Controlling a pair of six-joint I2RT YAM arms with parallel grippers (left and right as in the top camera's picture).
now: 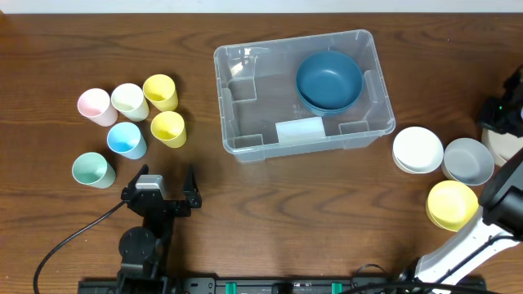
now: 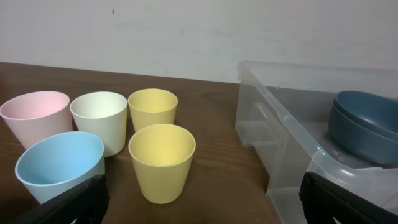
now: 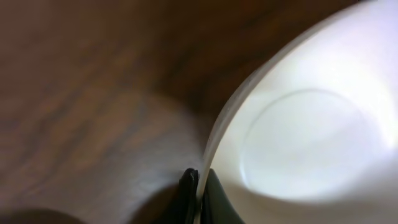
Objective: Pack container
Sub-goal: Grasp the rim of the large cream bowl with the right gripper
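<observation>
Left pincer (image 1: pixel 167 175) sits open and empty, lower left overhead. The container (image 1: pixel 253 122) is upper centre, holding blue bowls (image 1: pixel 328 80). I count six cups (image 1: pixel 129 101) and four bowl piles (image 1: pixel 467 160). Left wrist: five crowded cups, so I'd risk toppling neighbours. Right wrist: right pincer (image 3: pixel 199 180) pinches a white bowl (image 3: pixel 298 137) by its thin rim, which could slip.

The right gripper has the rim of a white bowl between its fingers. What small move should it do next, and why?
Probably lift the white bowl a little off the table: the right gripper seems shut on its rim, and the container has room beside the blue bowls.
</observation>
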